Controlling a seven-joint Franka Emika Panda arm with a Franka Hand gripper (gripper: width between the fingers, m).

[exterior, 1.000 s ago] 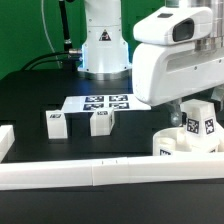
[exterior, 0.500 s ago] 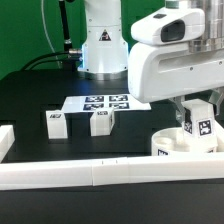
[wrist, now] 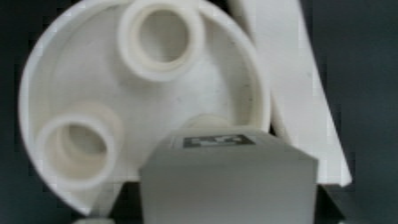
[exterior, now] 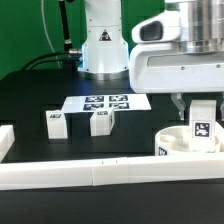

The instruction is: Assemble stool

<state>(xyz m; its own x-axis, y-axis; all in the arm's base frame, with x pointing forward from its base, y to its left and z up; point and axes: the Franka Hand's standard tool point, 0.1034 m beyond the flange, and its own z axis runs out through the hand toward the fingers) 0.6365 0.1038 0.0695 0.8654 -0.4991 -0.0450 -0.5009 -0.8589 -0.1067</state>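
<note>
Hand grips leg block — black-white tag

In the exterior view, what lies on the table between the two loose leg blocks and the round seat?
Nothing: only bare black table lies between the nearer leg block and the seat, as the exterior view shows.

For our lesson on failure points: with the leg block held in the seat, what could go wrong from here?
1. In the wrist view the leg block in the gripper sits in the seat's third socket, beside both open ones; turning it now might jam it in the socket.
2. Nothing visibly clamps the seat by the border rail; an off-centre push might shift it.
</note>
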